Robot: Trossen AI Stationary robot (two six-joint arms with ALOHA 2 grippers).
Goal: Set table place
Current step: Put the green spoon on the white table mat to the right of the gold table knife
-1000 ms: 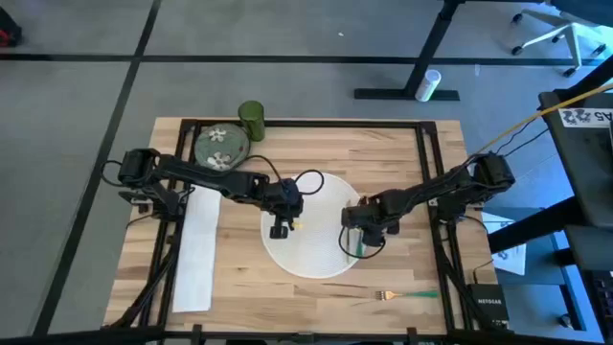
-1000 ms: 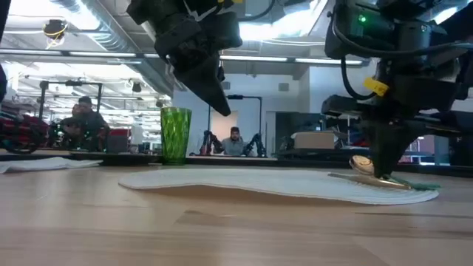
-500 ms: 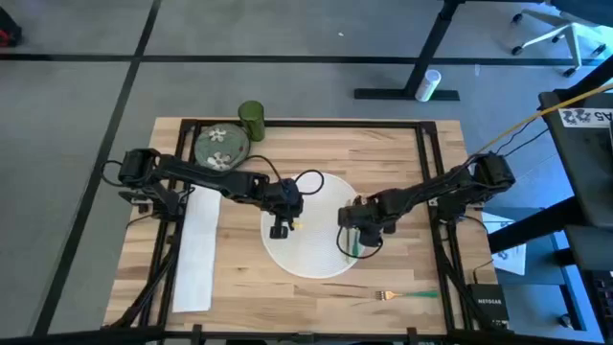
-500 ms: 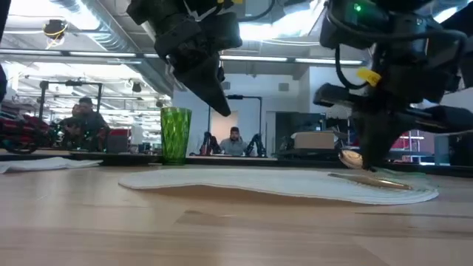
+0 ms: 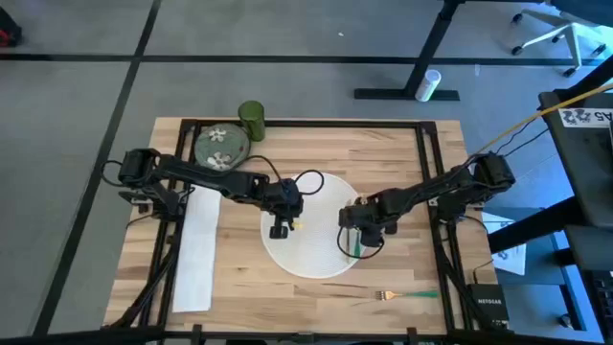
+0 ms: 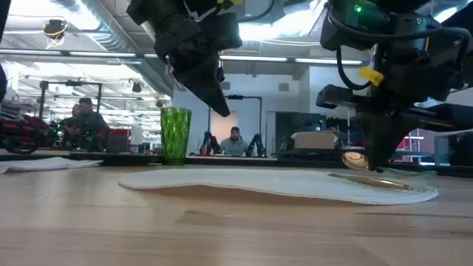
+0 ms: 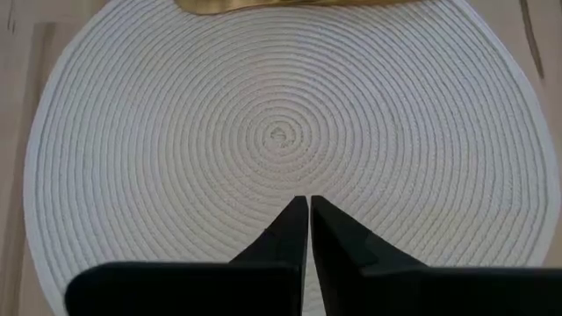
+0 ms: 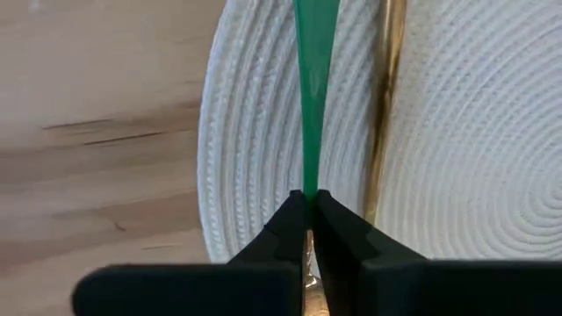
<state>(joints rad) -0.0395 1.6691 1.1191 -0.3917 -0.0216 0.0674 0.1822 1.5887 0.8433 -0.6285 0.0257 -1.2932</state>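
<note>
Fingers (image 8: 329, 230) of your right gripper (image 5: 356, 245) are pinched onto the thin green handle of a utensil (image 8: 313, 96), which hangs over the right edge of the round white woven placemat (image 5: 316, 225); its metal end shows low in the level view, just above the mat. Left gripper (image 5: 279, 230): fingers (image 7: 285, 233) pressed together, nothing between them, hovering over the mat's left half.

Count on the tabletop (image 5: 383, 153): one placemat, one green tumbler (image 5: 251, 120) at the far edge, one grey-green plate with pale flowers (image 5: 221, 146) just beside it, one folded white napkin (image 5: 196, 249) along the left side, one green-handled fork (image 5: 407, 295) near the front right edge, one gold-coloured utensil (image 8: 385, 114) lying on the mat beside the held one.

Writing: "NETGEAR" reads on a dark box (image 5: 490, 305) off the front right corner.

Room: bare wood between mat and fork, between mat and napkin, and across the far right quarter. Black rails run along the edges.
</note>
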